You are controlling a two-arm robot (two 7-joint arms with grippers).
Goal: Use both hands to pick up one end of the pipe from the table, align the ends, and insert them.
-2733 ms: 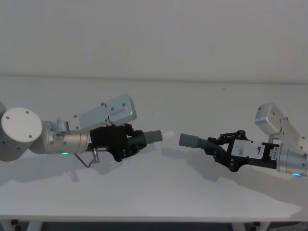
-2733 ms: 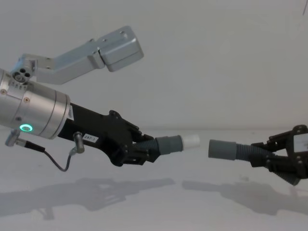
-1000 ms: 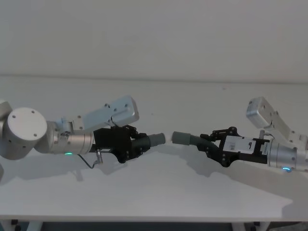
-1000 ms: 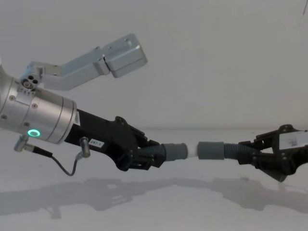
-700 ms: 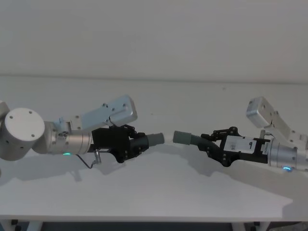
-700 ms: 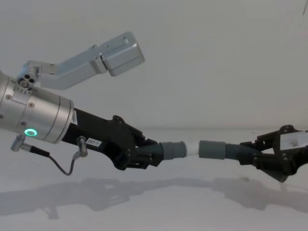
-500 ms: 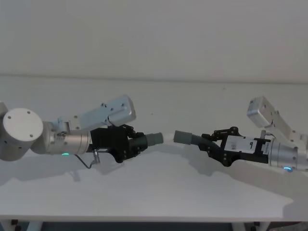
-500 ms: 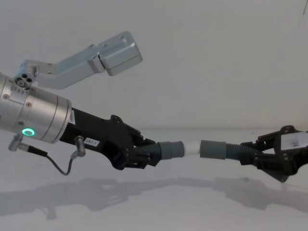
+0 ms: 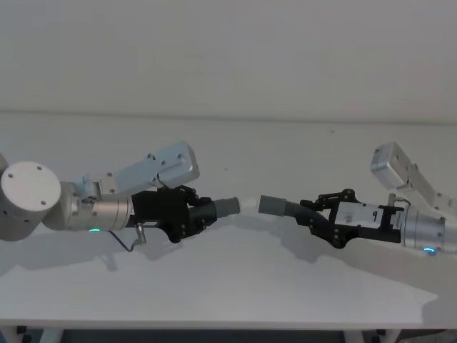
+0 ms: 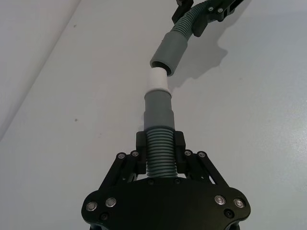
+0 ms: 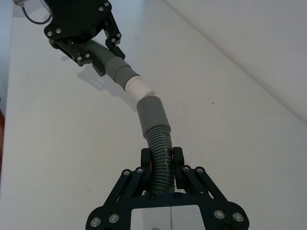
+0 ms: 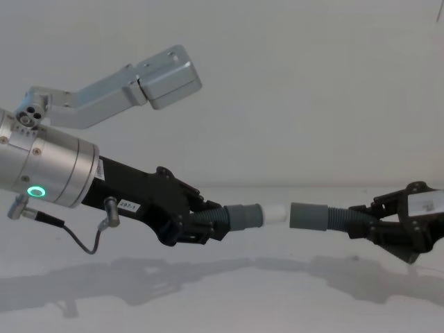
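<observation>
Two pipe pieces hang above the white worktop [image 9: 235, 286], facing each other end to end. The left piece [image 12: 232, 216] has a whitish tip [image 12: 275, 212] that sits just short of the open cuff [image 12: 308, 216] of the right piece [image 12: 326, 217], nearly in line with it. The left gripper [image 12: 198, 227] is pinching the ribbed part of its piece, and the right gripper [image 12: 381, 229] is clamped on the ribbed part of the other.
</observation>
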